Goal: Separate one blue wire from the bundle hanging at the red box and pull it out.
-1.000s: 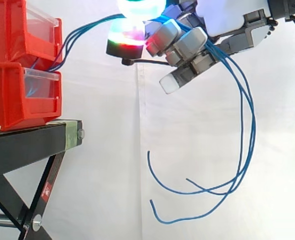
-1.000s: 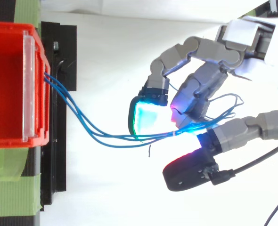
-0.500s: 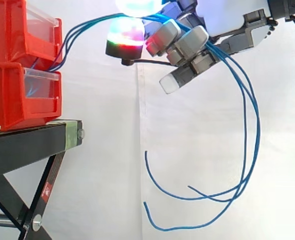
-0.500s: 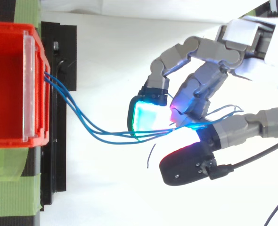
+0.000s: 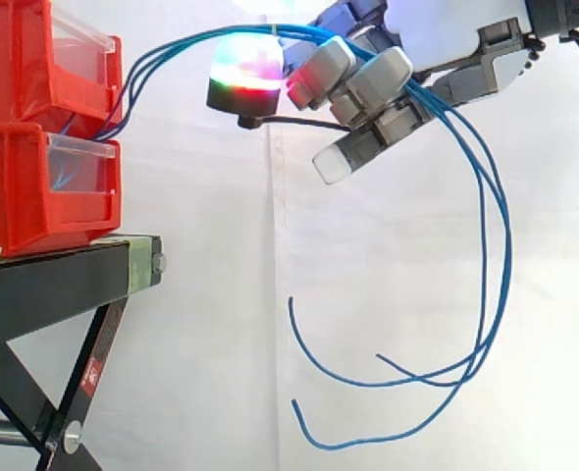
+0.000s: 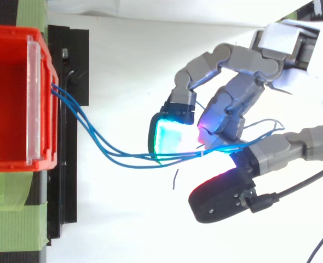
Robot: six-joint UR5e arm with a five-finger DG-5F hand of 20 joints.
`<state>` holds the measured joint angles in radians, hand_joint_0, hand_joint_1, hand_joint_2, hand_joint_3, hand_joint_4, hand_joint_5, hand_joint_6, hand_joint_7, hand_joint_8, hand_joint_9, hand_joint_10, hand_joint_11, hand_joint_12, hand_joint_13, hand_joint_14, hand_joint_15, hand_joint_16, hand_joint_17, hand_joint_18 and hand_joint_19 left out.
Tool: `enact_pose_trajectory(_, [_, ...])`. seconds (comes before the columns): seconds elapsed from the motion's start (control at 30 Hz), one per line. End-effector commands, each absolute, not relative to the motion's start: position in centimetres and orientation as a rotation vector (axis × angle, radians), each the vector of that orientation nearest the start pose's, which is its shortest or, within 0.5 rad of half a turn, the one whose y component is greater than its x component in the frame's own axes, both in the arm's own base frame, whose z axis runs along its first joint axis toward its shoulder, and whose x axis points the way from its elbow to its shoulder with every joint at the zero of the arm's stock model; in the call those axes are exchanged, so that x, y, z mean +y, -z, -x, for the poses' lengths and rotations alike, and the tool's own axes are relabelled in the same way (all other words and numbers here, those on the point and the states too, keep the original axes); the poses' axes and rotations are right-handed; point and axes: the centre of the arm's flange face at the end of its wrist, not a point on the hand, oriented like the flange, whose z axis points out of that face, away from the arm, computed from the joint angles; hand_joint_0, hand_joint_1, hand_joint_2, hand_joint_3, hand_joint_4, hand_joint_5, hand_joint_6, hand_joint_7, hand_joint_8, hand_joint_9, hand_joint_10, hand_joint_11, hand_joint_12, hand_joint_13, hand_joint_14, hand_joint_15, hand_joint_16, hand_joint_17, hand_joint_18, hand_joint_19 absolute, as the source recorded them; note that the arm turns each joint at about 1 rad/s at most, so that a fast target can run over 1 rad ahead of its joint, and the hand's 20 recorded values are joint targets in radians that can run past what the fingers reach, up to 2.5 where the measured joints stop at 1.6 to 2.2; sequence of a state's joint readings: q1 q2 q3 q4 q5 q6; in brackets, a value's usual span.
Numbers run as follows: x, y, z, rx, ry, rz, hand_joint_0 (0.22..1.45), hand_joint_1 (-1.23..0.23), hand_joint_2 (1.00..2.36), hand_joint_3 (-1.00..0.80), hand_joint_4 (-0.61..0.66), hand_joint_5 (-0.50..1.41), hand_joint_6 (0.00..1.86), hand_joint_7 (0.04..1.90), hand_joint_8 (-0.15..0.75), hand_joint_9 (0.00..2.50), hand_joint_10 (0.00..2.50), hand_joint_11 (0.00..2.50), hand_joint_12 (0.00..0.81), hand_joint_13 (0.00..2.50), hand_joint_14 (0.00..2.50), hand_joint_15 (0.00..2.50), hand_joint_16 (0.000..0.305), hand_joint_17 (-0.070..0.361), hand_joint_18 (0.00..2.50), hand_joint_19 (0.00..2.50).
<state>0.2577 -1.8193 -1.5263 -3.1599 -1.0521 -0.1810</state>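
**Side and top views of the wire bundle.** Three blue wires (image 6: pixel 145 160) leave the front edge of the stacked red bins (image 5: pixel 20 186) at the left. They arch rightward through open air and enter the hand (image 6: pixel 238 104), which sits high at the right, well apart from the bins. The hand is clenched on the wires: curled fingers (image 5: pixel 368 88) and the thumb close round them, and a glowing pad (image 6: pixel 169 137) lies against the bundle. Beyond the hand the wires drop in a long loop down the right side and curl back left. Their loose ends (image 5: pixel 294 407) hang free before the white curtain (image 5: pixel 221 245). The bins rest on a black stand (image 5: pixel 44 285), whose right edge lies clear of the hanging loop
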Motion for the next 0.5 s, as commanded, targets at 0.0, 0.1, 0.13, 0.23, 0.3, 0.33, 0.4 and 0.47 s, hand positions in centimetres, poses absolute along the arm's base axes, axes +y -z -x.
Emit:
enact_pose_trajectory(0.0, [-3.62,-37.87,-57.95,1.300,-0.725,-1.274,0.48,-0.80,1.00,-0.46,0.24,-0.19,0.91,0.85,0.381,1.02,0.30,1.51,0.481,1.11,0.40,1.46,0.056,0.127,0.86,0.53])
enact_pose_trajectory(0.1, [-3.64,-37.88,-57.94,1.298,-0.722,-1.275,0.50,-0.78,1.00,-0.43,0.22,-0.18,0.91,0.87,0.377,1.05,0.27,1.53,0.468,1.16,0.34,1.48,0.054,0.122,0.86,0.54])
enact_pose_trajectory(0.13, [-3.64,-37.88,-57.94,1.298,-0.722,-1.275,0.52,-0.77,1.01,-0.40,0.22,-0.17,0.90,0.89,0.366,1.08,0.24,1.54,0.449,1.18,0.30,1.52,0.052,0.118,0.86,0.54])
enact_pose_trajectory(0.23, [-3.65,-37.87,-57.93,1.299,-0.721,-1.276,0.55,-0.75,1.01,-0.35,0.21,-0.16,0.90,0.92,0.351,1.13,0.19,1.57,0.438,1.21,0.25,1.55,0.050,0.112,0.88,0.56])
enact_pose_trajectory(0.3, [-3.65,-37.87,-57.93,1.299,-0.721,-1.276,0.57,-0.74,1.01,-0.33,0.20,-0.16,0.90,0.93,0.349,1.15,0.17,1.61,0.429,1.23,0.23,1.58,0.049,0.109,0.88,0.56])
enact_pose_trajectory(0.33, [-3.74,-37.87,-57.92,1.298,-0.720,-1.276,0.58,-0.74,1.01,-0.32,0.19,-0.15,0.90,0.93,0.342,1.16,0.17,1.61,0.424,1.23,0.22,1.58,0.048,0.109,0.89,0.56])
enact_pose_trajectory(0.4, [-3.64,-37.88,-57.94,1.298,-0.722,-1.275,0.58,-0.73,1.02,-0.31,0.19,-0.15,0.90,0.93,0.344,1.16,0.17,1.59,0.425,1.24,0.21,1.58,0.048,0.108,0.89,0.56])
enact_pose_trajectory(0.47, [-3.64,-37.88,-57.94,1.298,-0.722,-1.275,0.58,-0.73,1.02,-0.29,0.19,-0.15,0.90,0.94,0.344,1.16,0.16,1.60,0.420,1.24,0.21,1.59,0.048,0.107,0.89,0.57])
